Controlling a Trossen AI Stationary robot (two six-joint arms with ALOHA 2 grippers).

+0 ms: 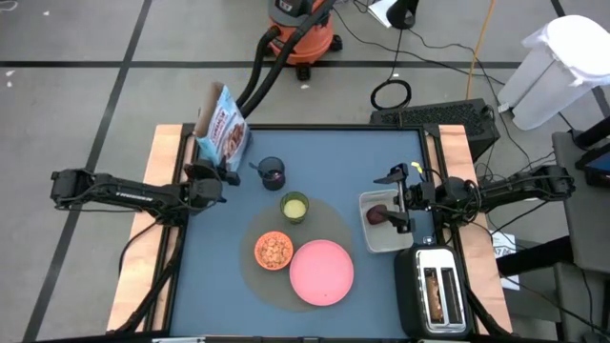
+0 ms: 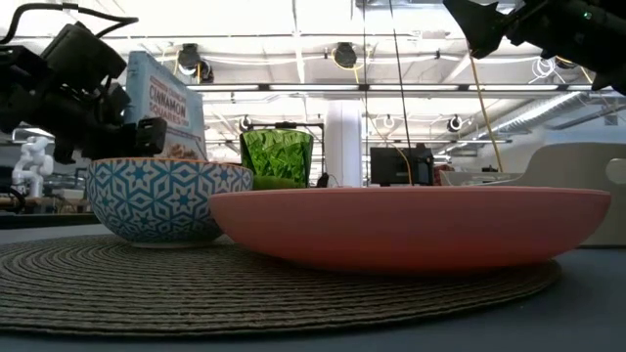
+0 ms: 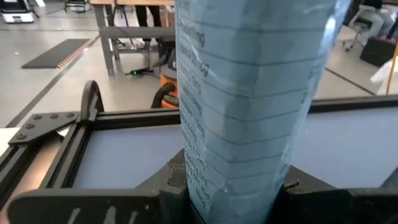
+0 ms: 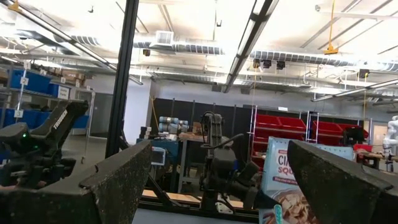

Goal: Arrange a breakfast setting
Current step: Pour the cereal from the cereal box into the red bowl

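Two dark jointed arms, apparently with worn pincer fingers (image 4: 124,180).

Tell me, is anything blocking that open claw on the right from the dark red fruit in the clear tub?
Nothing visible does. The right end effector, open, hovers over the clear tub, which has no lid, and the dark red fruit lies uncovered inside. The toaster stands beside the tub, not between them.
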